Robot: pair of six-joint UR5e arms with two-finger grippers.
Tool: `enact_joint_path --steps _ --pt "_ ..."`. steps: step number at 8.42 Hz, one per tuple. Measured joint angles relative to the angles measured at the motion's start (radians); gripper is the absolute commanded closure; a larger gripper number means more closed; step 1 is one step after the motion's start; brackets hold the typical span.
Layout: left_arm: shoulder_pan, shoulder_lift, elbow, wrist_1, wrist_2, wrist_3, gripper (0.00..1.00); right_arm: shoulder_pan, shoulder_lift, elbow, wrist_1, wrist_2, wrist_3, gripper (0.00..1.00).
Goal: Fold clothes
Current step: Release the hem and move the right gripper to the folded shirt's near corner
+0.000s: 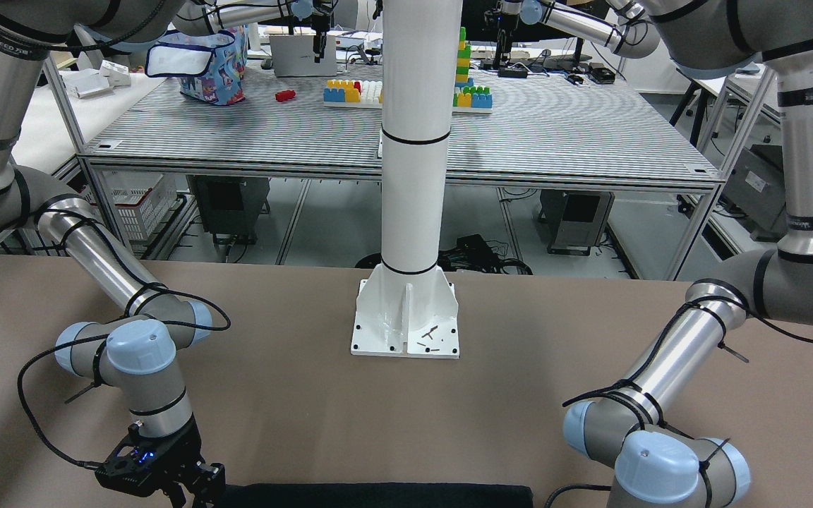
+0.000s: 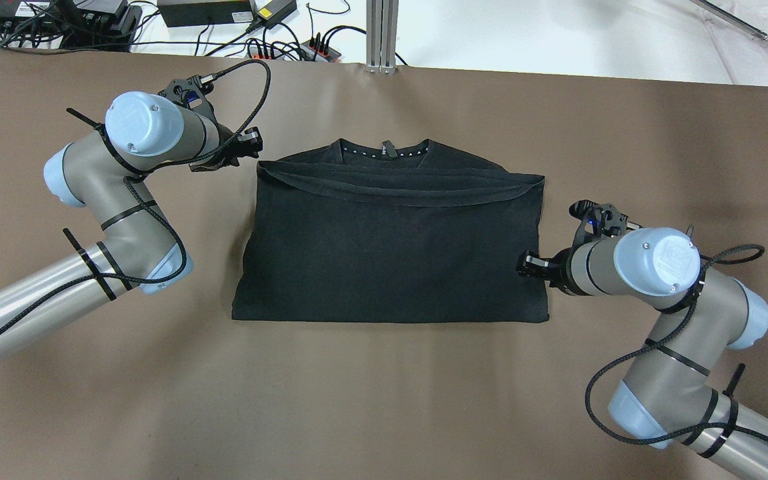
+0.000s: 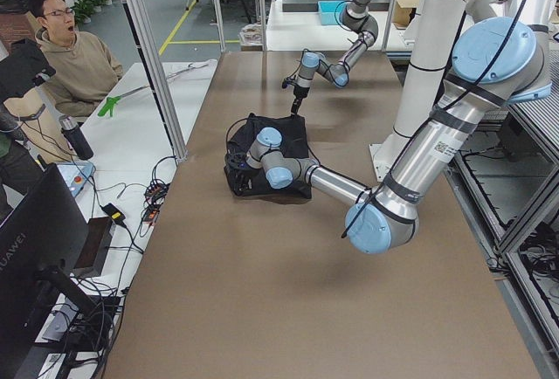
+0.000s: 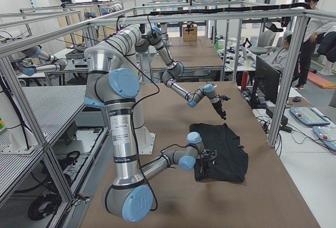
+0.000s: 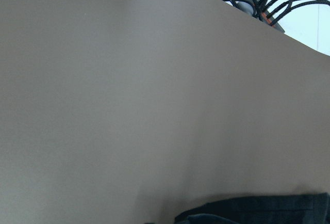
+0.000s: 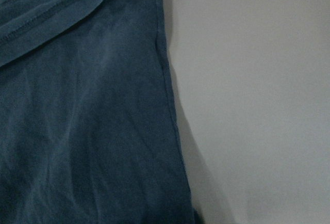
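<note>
The clothes (image 2: 391, 253) are one black shirt lying flat on the brown table (image 2: 384, 400) as a folded rectangle, its collar on the far side. The front-facing view catches just a strip of the clothes (image 1: 378, 495) at its bottom edge. My left gripper (image 2: 249, 148) hovers just beside the far left corner, apart from the fabric, and looks open. My right gripper (image 2: 525, 264) is moving above the middle of the right edge, fingertips over the hem, also looking open with nothing in it. The right wrist view shows the cloth's edge (image 6: 77, 131), and the left wrist view shows a corner (image 5: 258, 211).
The white pillar's base plate (image 1: 406, 324) stands at the robot's side of the table. Cables and a power strip (image 2: 277, 47) lie past the far edge. A person (image 3: 74, 56) sits beyond that edge near a monitor. Bare table surrounds the shirt.
</note>
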Motion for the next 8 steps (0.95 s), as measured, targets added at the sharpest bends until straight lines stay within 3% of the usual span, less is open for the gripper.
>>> enact_joint_path --steps 7,8 --pt "0.004 0.028 -0.055 0.007 0.015 -0.01 0.52 -0.026 -0.031 0.001 0.015 0.005 0.018 0.48" --pt "0.004 0.027 -0.056 0.007 0.015 -0.01 0.52 -0.028 -0.031 0.002 0.015 0.005 0.024 0.54"
